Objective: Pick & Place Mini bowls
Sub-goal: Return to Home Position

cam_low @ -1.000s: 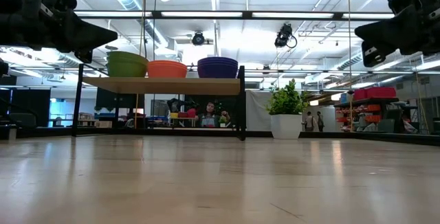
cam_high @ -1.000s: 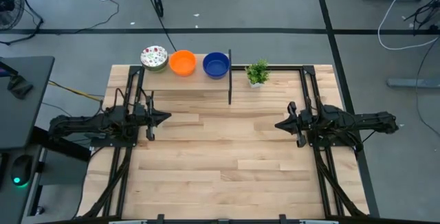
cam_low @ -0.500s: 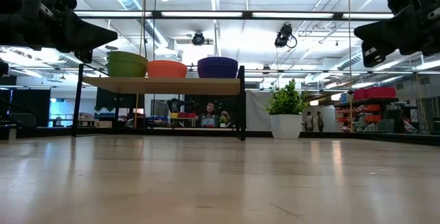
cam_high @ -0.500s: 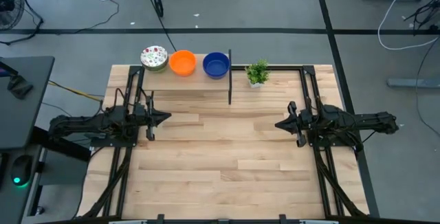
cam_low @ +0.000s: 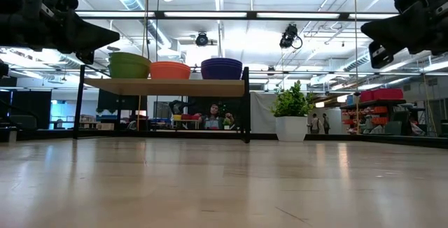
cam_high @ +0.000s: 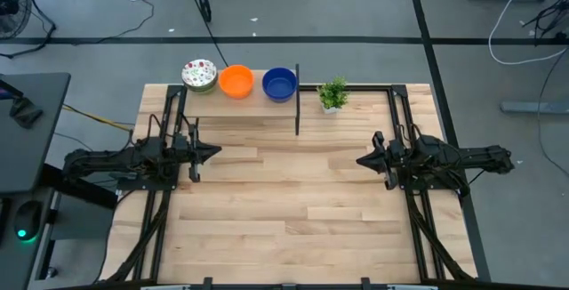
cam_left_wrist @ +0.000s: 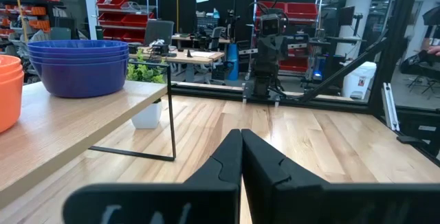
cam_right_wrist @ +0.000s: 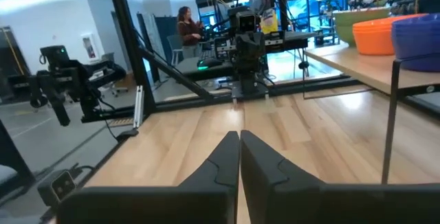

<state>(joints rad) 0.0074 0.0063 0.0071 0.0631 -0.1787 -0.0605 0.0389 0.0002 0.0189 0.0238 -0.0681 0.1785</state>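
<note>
Hovering empty with fingers pressed together, left gripper (cam_high: 216,151) and right gripper (cam_high: 359,160) face each other above the table (cam_high: 284,201); the right has drawn a shade back and up, the left is unmoved. Beyond both, well apart: shelf (cam_high: 258,98) carrying white floral bowl stack (cam_high: 199,74), orange bowl stack (cam_high: 236,81), blue bowl stack (cam_high: 279,84). Placement looks complete; only homing remains.

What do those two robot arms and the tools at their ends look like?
The left arm and right arm are black, slim and jointed; thin cables seem to loop near the wrists. The left tool and right tool each have two black wedge-shaped fingers tapering to a point. Faint white markings show at the base of the left tool's fingers.
</note>
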